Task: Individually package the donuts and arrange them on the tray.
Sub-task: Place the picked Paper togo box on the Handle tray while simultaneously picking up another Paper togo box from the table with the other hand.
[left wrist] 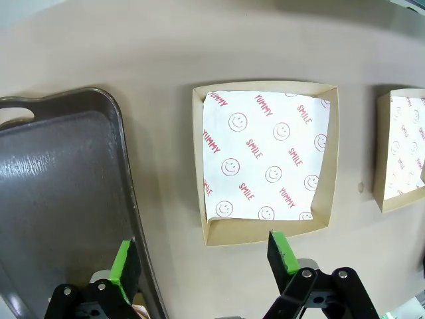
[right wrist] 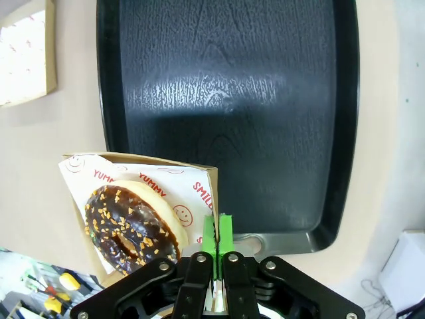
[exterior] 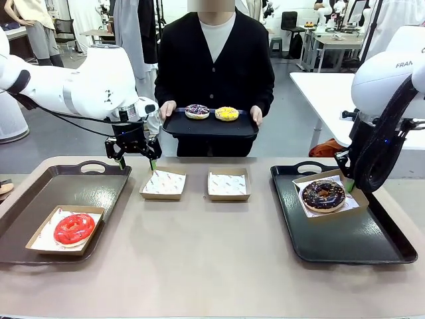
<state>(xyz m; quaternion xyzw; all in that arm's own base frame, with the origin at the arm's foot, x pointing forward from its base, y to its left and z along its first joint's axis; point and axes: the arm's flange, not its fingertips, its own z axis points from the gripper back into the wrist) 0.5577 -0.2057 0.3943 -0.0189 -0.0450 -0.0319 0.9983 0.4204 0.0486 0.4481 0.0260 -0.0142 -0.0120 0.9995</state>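
Above the right tray, the right pincer was clamped shut on the rim of the box carrying the chocolate donut. Moving it slowly and level would probably keep the donut seated. Its arm reached steeply down. The left pincer hovered wide open above an empty box.

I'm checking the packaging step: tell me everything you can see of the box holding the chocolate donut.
It is a shallow, square, brown cardboard box, lined with white paper printed in red with YUMMY, SMILE and smiley faces. The chocolate donut with sprinkles lies in it. It is over the near left corner of the black tray on the robot's right, turned askew. The right claw is shut on one wall. It does not rest on the tray.
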